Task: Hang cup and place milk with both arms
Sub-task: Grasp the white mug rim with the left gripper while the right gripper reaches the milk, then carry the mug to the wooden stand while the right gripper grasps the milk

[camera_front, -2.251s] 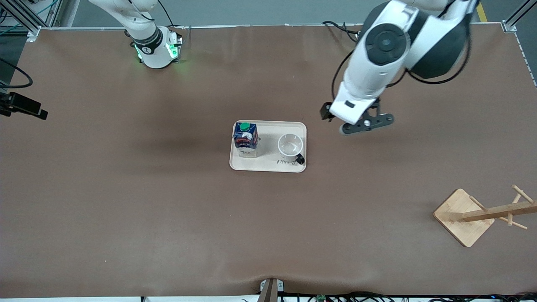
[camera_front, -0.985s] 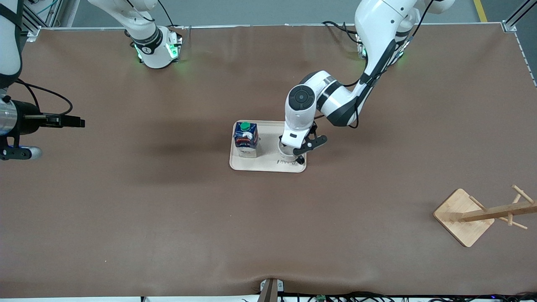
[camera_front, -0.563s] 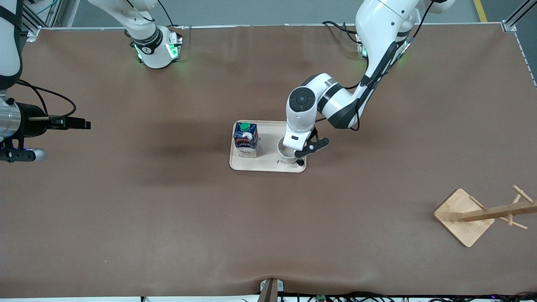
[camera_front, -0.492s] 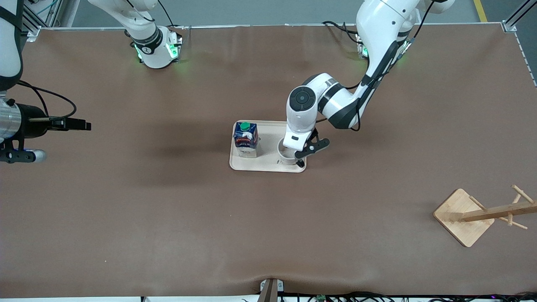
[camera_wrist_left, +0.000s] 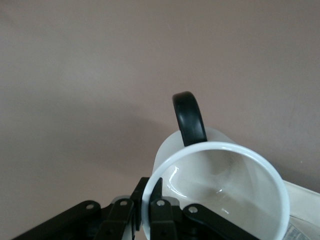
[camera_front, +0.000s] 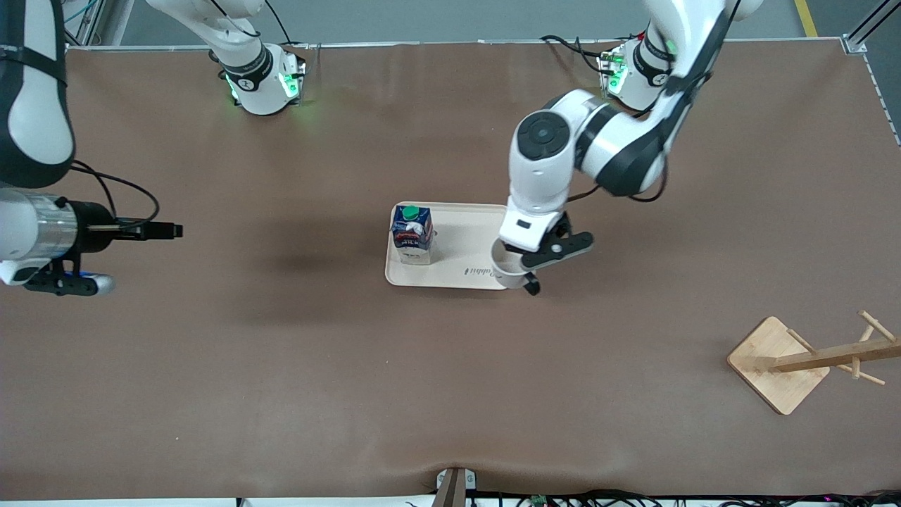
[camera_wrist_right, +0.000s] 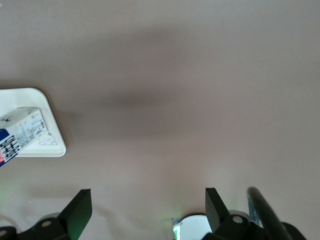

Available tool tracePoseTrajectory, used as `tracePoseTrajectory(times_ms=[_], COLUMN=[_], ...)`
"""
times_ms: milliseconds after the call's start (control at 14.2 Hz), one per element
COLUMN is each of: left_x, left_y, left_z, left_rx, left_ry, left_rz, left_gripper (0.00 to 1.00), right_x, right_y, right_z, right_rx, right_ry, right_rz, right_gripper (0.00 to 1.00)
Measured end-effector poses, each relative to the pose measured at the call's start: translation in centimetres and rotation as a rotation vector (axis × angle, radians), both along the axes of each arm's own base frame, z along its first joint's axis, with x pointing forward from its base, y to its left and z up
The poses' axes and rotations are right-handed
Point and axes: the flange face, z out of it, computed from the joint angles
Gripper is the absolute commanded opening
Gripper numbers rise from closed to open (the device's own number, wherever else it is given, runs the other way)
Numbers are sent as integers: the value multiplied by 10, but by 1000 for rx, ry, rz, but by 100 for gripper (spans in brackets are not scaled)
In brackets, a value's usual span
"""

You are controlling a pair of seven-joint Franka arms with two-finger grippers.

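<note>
Cup (camera_front: 508, 267) is clamped by its rim in the left gripper (camera_front: 517, 271) and hangs in the air over the tray's (camera_front: 450, 276) corner toward the left arm's end, so the pickup looks done, but the cup has yet to reach the wooden rack (camera_front: 809, 359) standing well apart near that end of the table. Milk (camera_front: 412, 234) stands untouched on the tray, while the right gripper (camera_wrist_right: 147, 210), fingers spread wide and empty, hovers over bare table toward the right arm's end. In the front view the left wrist hides part of the cup, its smiley face shows in no view, and the rack's post runs off the picture's edge.
</note>
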Motion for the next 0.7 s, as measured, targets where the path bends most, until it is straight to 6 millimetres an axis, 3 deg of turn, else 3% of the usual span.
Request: tracePoseTrajectory(times_ms=[211, 281, 422, 563, 704], left_x=[27, 35, 50, 65, 80], left_y=[59, 76, 106, 138, 175], left_z=[45, 55, 72, 84, 95], left_rx=[31, 42, 56, 61, 62], left_ry=[10, 21, 38, 41, 34], left_rz=[-55, -71, -98, -139, -162], left_gripper=[0, 0, 0, 0, 0], right_x=[-9, -13, -24, -42, -66], right_y=[42, 64, 133, 222, 297], right_z=[-12, -16, -18, -16, -17], right_rx=[5, -16, -89, -145, -151], right_ry=[70, 91, 105, 43, -21], right_rz=[-14, -37, -89, -138, -128], right_gripper=[100, 100, 100, 100, 100])
